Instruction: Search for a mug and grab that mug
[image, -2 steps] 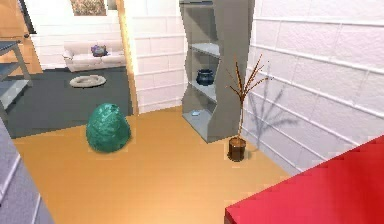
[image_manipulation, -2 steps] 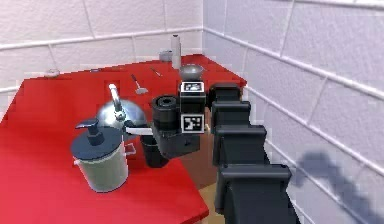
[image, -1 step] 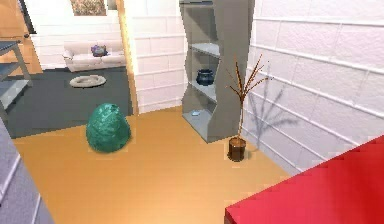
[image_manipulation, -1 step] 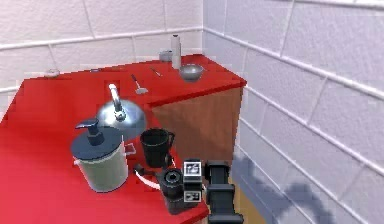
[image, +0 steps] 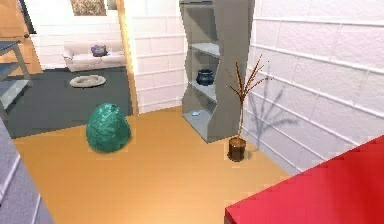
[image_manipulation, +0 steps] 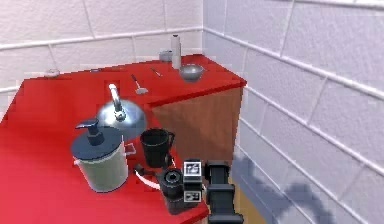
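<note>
A black mug with its handle toward the arm side view's right stands upright on the red countertop, near its front corner. Just below the mug is the gripper, its dark body left of two small white marked squares at the end of the dark arm bar. With the mug and the countertop right behind the gripper's far end, I cannot tell whether it holds anything, nor whether it touches the mug.
Beside the mug stand a silver kettle and a grey lidded canister. Farther back lie utensils, a grey bowl and a white cylinder. Ahead are a green beanbag, a grey shelf and a potted twig plant.
</note>
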